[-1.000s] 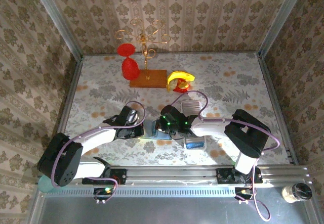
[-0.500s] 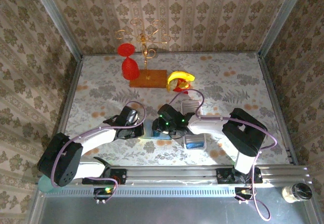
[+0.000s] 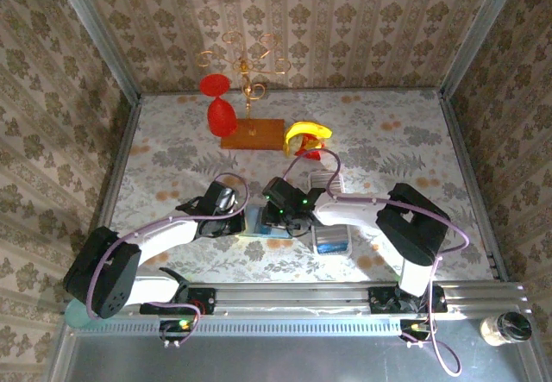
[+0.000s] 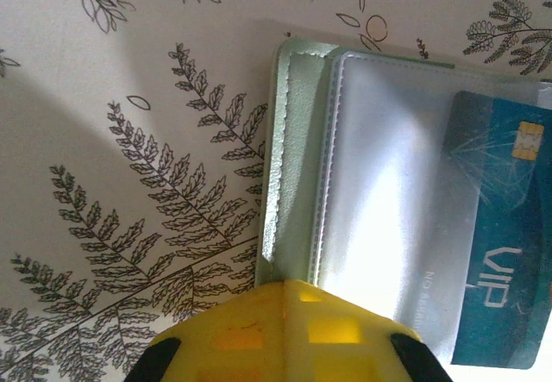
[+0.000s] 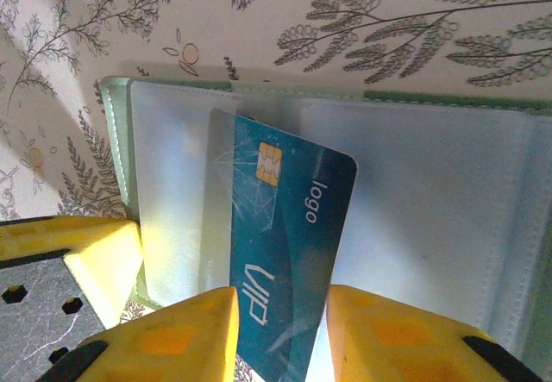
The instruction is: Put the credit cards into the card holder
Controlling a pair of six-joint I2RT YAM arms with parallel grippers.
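The sage-green card holder [image 3: 256, 223] lies open on the table, its clear sleeves up [image 5: 448, 227]. A blue credit card [image 5: 285, 218] lies flat on it, its left edge tucked under a clear sleeve; the left wrist view has the card [image 4: 496, 227] at the right. My right gripper [image 5: 280, 335] stands open just above the card's near end, one yellow finger [image 5: 164, 335] on each side. My left gripper [image 4: 297, 322] is shut, its tips resting on the holder's green edge [image 4: 297, 166]. From above, the left gripper [image 3: 237, 221] and right gripper [image 3: 274, 218] flank the holder.
A white tray [image 3: 331, 242] with something blue in it sits right of the holder. Further back stand a wooden base with a gold rack [image 3: 252, 132], a red glass [image 3: 221, 116] and a banana [image 3: 308, 132].
The right gripper has turned a little over the holder and its jaws have come apart from shut. The left arm has stayed put.
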